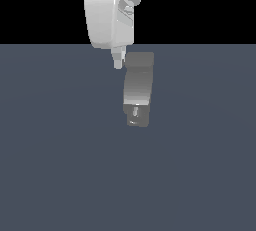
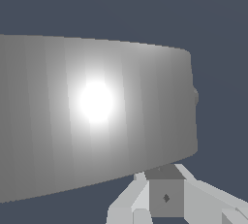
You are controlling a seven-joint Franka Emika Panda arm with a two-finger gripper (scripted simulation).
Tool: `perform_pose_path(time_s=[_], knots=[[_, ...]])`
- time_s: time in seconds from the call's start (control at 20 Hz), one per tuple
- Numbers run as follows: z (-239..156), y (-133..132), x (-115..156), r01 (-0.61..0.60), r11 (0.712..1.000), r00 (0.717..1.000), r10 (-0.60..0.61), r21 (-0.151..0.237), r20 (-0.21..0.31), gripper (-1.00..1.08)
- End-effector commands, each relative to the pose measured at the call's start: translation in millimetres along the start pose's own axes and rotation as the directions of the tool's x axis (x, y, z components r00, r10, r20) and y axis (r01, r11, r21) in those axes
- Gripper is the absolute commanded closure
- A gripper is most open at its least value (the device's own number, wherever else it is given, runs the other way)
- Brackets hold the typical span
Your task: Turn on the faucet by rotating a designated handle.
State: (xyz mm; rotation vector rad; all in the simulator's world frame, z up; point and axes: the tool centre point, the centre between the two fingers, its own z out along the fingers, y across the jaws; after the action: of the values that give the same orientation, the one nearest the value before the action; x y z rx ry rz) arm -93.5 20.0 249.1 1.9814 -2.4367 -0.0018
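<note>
One faucet (image 1: 138, 89) stands on the grey tabletop (image 1: 55, 165) in the exterior view, a blocky curved body shading from dark at its top through pale grey to dark again at its lower end, where a small nozzle (image 1: 134, 112) shows. The white arm (image 1: 107, 17) comes down from above, and the claw (image 1: 117, 61) hangs just beside the faucet's dark top block, on the exterior view's left of it, close enough that touching or a narrow gap cannot be told apart. Only one pale finger shape is visible there, so whether the claw is open or closed cannot be told from this view. The handle cannot be made out as a separate part here.

The wrist view shows what the other does not: the faucet's broad curved side (image 2: 97, 111) fills most of the picture at very close range, with a bright glare on it. The claw's pale fingers (image 2: 127, 203) and a grey block between them sit just beside that surface; their spacing remains unclear.
</note>
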Motion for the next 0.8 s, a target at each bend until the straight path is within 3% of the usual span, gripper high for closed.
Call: perform_pose_path(time_s=[0.0, 0.45, 0.5, 0.55, 0.75], knots=[[0, -3, 29, -0.032, 0.999, 0.999, 0.032, 0.002, 0.001, 1.08], [0, 1, 79, -0.034, 0.999, 0.999, 0.034, 0.002, 0.000, 1.08], [0, 1, 79, -0.034, 0.999, 0.999, 0.034, 0.002, 0.000, 1.08], [0, 1, 62, -0.010, 1.000, 1.000, 0.010, 0.003, 0.000, 1.08], [0, -12, 79, -0.014, 1.000, 1.000, 0.014, 0.002, 0.000, 1.08]])
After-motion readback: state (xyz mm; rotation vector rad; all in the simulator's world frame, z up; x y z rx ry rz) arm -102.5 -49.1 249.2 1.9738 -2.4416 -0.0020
